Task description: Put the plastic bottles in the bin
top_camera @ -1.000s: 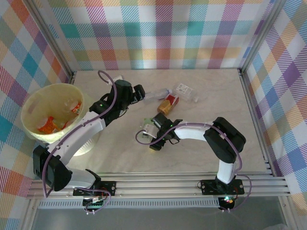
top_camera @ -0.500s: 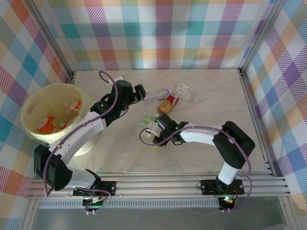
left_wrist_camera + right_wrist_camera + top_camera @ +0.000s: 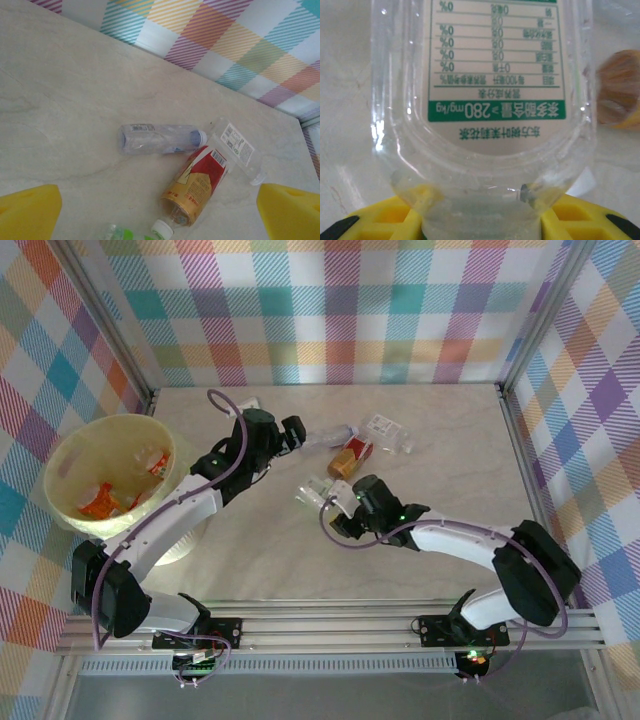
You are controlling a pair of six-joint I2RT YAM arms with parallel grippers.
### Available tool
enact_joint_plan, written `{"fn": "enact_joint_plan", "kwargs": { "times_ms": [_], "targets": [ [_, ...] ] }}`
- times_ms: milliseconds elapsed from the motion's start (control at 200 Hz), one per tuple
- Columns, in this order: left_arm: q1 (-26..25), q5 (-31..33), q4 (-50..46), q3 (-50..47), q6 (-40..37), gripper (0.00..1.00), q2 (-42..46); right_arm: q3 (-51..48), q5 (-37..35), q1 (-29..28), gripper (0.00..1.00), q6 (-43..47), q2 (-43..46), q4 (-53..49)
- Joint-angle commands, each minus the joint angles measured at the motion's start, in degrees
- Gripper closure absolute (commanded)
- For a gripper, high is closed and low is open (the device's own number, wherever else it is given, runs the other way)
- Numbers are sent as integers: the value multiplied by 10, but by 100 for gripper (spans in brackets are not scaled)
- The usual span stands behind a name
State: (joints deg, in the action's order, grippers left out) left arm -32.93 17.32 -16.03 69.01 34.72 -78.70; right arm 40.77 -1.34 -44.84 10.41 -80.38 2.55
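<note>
Top external: one bin (image 3: 75,465) at far left, with at least two orange-label bottles (image 3: 100,502) inside. Four bottles lie outside it, around mid-table (image 3: 450,440): blue-cap clear bottle (image 3: 160,140), red-label bottle (image 3: 197,182), white-label clear bottle (image 3: 237,150) and green-label bottle (image 3: 485,125). Right gripper (image 3: 480,220) is pinched narrow on the green-label bottle's neck end. Left gripper (image 3: 296,432) has jaws wide, holds nothing and hovers near the blue-cap clear bottle.

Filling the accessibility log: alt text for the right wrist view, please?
The right gripper is shut on the narrow end of a clear plastic bottle with a green-and-white label. Behind it are a pale table and, blurred at right, the end of a brown bottle.
</note>
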Motion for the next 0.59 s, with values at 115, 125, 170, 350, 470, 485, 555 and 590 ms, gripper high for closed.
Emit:
{"fn": "enact_joint_plan", "kwargs": {
  "times_ms": [115,125,170,350,470,485,555,590],
  "targets": [
    [-10,-81,12,36,20,0,-32,-26,67,65,72,-117,55,89],
    [-11,-84,14,36,21,0,-33,-26,71,67,72,-122,56,90],
    [-19,-92,25,36,21,0,-39,-23,85,82,71,-140,62,93],
    [-36,-181,97,32,17,0,-68,-9,125,121,71,-194,72,105],
    [-41,-229,126,39,28,0,-90,6,138,126,70,-207,74,102],
    [-41,-234,126,42,30,0,-93,9,139,126,70,-207,74,101],
    [-44,-254,116,59,35,0,-108,18,146,126,70,-211,73,98],
    [-47,-257,101,72,33,0,-116,21,149,126,70,-212,73,98]
  ]
}}
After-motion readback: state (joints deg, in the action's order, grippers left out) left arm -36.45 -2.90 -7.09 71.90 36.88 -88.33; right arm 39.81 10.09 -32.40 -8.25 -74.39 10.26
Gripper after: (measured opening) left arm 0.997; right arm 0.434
